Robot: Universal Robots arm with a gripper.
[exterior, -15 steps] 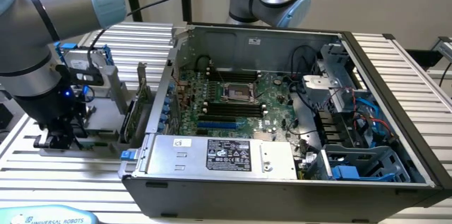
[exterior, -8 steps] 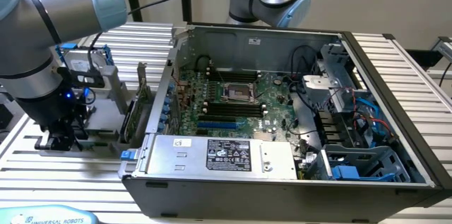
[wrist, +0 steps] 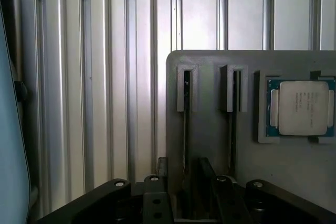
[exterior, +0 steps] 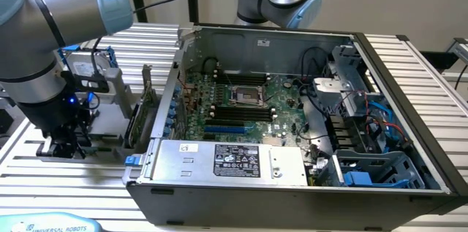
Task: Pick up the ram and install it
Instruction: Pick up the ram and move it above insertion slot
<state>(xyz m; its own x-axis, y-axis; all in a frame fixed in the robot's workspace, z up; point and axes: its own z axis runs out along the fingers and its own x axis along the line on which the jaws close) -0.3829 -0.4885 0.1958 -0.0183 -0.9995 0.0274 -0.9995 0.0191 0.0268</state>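
Part-open pincer (exterior: 62, 147), grasping nothing, low over the grey holder (exterior: 108, 125) at the exterior view's left. Straddles one of the holder's two narrow slots in the wrist view, fingers (wrist: 157, 198) either side and clear of it. Within that slot, on edge, a thin dark strip: most likely the ram (wrist: 185, 135), though too slim to show chips. Not clamped, not lifted. Just beside the second slot (wrist: 233, 93), flat in its recess, the square silver processor (wrist: 299, 107). Further out, a green expansion card (exterior: 135, 117) upright between holder and computer case (exterior: 292, 188). Inside, on the motherboard (exterior: 274, 97), long black slots (exterior: 238, 112), apparently empty. By that reckoning, hardly begun: pincer in place at the holder, pick-up and install both outstanding.
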